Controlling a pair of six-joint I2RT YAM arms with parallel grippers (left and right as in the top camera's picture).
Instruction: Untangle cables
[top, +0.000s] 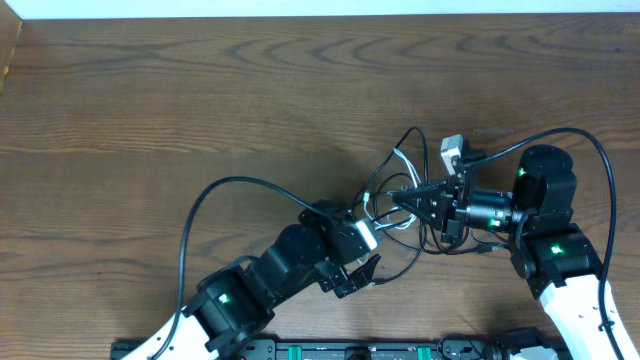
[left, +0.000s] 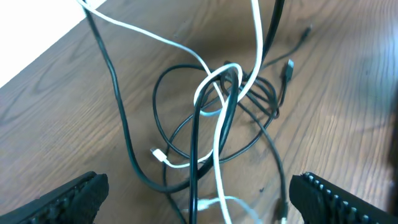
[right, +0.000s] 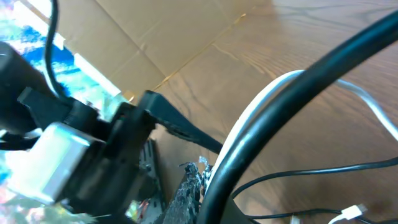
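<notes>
The cables (top: 372, 205) lie in a tangle on the table (top: 200, 90), right of centre and toward the near side, between the two arms. Most strands are thin and black; one white cable (left: 219, 155) threads through them.

The right gripper (top: 398, 196) reaches in from the right with its tip high above the knot. It is closed, and a black and a white strand seem to be pinched in it. The left gripper (top: 360, 278) sits just near and left of the tangle, its fingers spread wide and holding nothing.

The white block (top: 452, 150) just beyond the right gripper's fingers is its wrist camera. Thicker black wires belonging to the arms arc over the table, one on the left (top: 190, 220) and one on the right (top: 600, 160), apart from the knot.

The left wrist view looks between the open fingers (left: 68, 199) onto the knot: several black loops lie flat, while a white and a black strand rise together as a hairpin (left: 217, 81) and run up out of frame. A small white plug (left: 158, 154) and a black plug (left: 289, 65) show here, too small to make out from overhead.

The right wrist view is filled by one black strand (right: 298, 87) with the white one (right: 267, 93) beside it, sweeping from bottom centre to upper right. Behind them are the left arm (right: 93, 143) and flat cardboard (right: 143, 37) past the table edge, which no other view shows.
</notes>
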